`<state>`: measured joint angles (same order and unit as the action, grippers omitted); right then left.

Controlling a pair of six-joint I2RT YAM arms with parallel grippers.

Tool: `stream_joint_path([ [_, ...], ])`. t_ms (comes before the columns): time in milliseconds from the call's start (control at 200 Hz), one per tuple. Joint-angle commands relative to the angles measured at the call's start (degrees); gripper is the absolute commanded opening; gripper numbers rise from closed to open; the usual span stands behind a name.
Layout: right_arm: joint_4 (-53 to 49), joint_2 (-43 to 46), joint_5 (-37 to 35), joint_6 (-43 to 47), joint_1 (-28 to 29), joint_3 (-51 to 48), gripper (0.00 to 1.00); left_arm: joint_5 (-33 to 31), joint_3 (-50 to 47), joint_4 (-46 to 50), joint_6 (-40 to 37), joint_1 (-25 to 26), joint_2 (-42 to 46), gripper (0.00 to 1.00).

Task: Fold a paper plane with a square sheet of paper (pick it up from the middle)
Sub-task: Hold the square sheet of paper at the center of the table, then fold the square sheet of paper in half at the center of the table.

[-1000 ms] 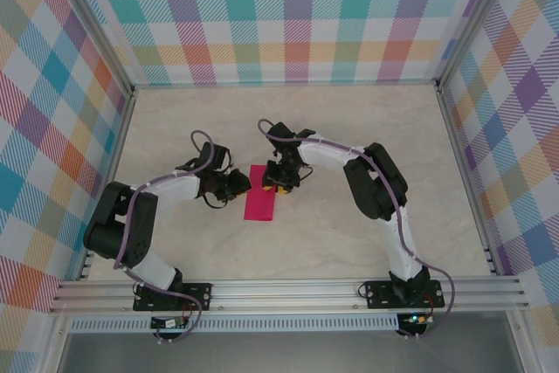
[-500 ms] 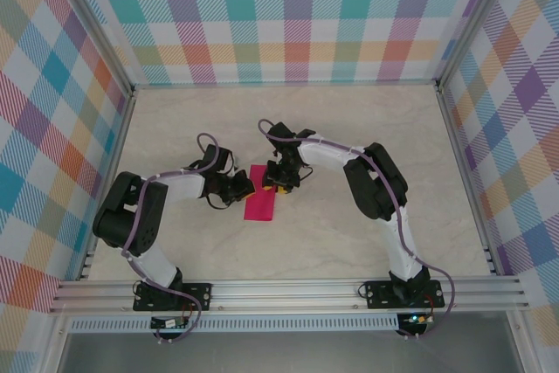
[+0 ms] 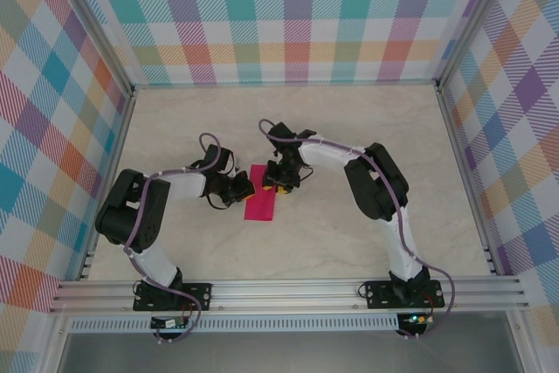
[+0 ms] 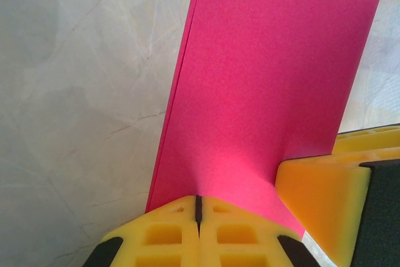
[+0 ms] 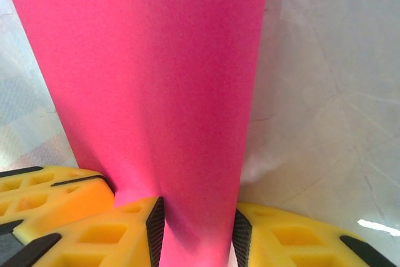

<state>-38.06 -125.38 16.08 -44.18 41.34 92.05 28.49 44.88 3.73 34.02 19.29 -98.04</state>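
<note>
The square sheet of paper (image 3: 262,204) lies folded over into a narrow magenta strip on the table, its long side running away from me. My left gripper (image 3: 247,188) is at the strip's left edge. In the left wrist view its jaws (image 4: 199,207) are pressed together with the paper (image 4: 269,92) puckering into the slit between them. My right gripper (image 3: 278,183) is at the strip's right edge. In the right wrist view the paper (image 5: 156,92) runs between its pads (image 5: 197,229) and touches both. One right finger (image 4: 319,198) rests on the paper beside my left jaws.
The pale marbled table (image 3: 349,128) is walled by checked panels on three sides, with an aluminium rail (image 3: 279,290) along the near edge. The two grippers sit almost tip to tip over the strip's middle.
My left arm has drawn in a little toward the paper's edge and its jaws have closed. The right arm and the paper have stayed where they were.
</note>
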Motion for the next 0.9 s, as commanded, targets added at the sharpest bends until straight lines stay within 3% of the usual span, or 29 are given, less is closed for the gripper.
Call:
stream_joint_path([
  [0,-7.2,-2.3,-5.8,-0.6,-0.2,-2.8,0.40,-4.8,-1.6,7.3,-2.4,-0.5,-3.7,0.02],
  [205,-4.4,11.1,-9.6,-3.4,-0.2,-3.8,0.61,-6.9,-2.5,8.4,-3.4,-0.5,-4.4,0.00],
  [295,-3.0,15.1,-10.3,-3.1,-0.1,-5.3,0.62,-7.2,-2.9,8.4,-3.4,-0.4,-4.1,0.00],
  [375,0.7,15.4,-4.9,-0.7,-0.2,-5.4,0.55,-7.4,-2.9,8.4,-3.5,-0.4,-4.2,0.00],
  [540,3.0,10.1,2.2,0.3,0.7,-1.6,0.26,-8.2,-2.6,8.5,-3.2,-0.5,-4.6,0.00],
  [735,2.9,3.6,3.9,-0.5,0.9,2.4,0.14,-8.8,-1.8,9.8,-3.3,-0.5,-6.3,0.00],
  [895,1.9,0.8,6.6,3.1,1.8,4.9,0.13,-9.7,-1.3,11.6,-3.4,-0.5,-6.7,0.00],
])
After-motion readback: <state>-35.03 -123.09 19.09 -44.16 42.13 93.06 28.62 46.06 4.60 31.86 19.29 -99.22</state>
